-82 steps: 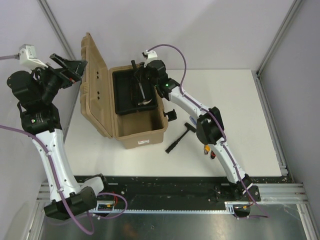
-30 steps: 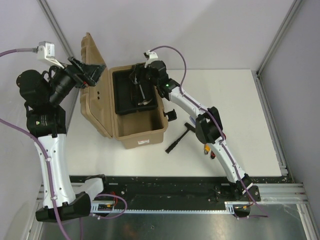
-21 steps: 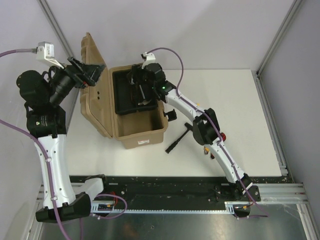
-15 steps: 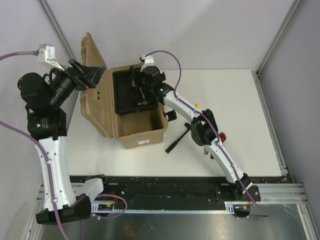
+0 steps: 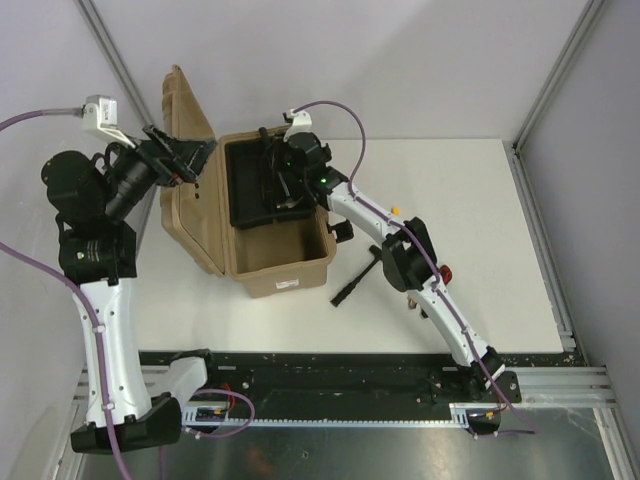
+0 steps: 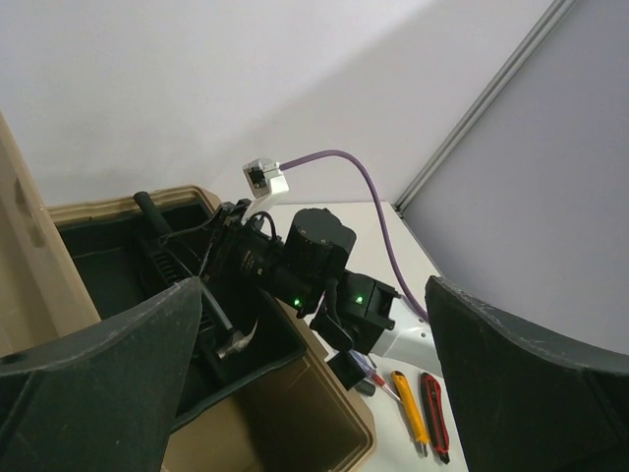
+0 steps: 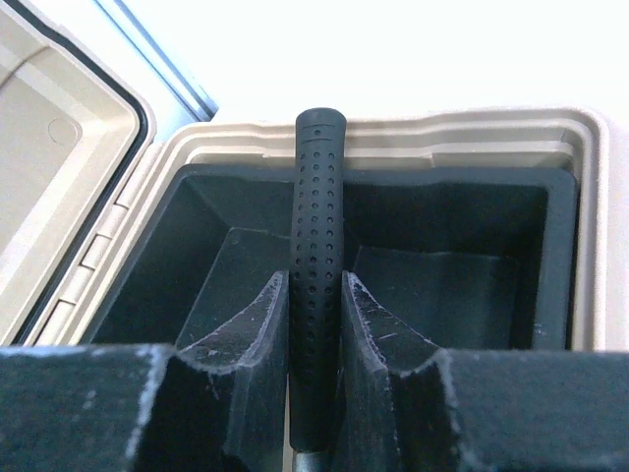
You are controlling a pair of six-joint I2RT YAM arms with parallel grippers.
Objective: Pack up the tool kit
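The tan toolbox stands open, its lid upright on the left. A black inner tray sits in its far half. My right gripper is over the tray, shut on the hammer. In the right wrist view both fingers press the hammer's black dotted handle, which points over the tray. The hammer's steel head hangs low in the tray. My left gripper is open and empty beside the lid's upper edge; its view looks down into the box.
A black T-shaped tool lies on the white table right of the box. A yellow knife, a red-black handled tool and a screwdriver lie beyond it, partly under my right arm. Grey walls close in behind and on both sides.
My left arm has swung right, bringing its open gripper up to the lid's top edge. My right gripper has shifted slightly left over the tray, still holding the hammer.
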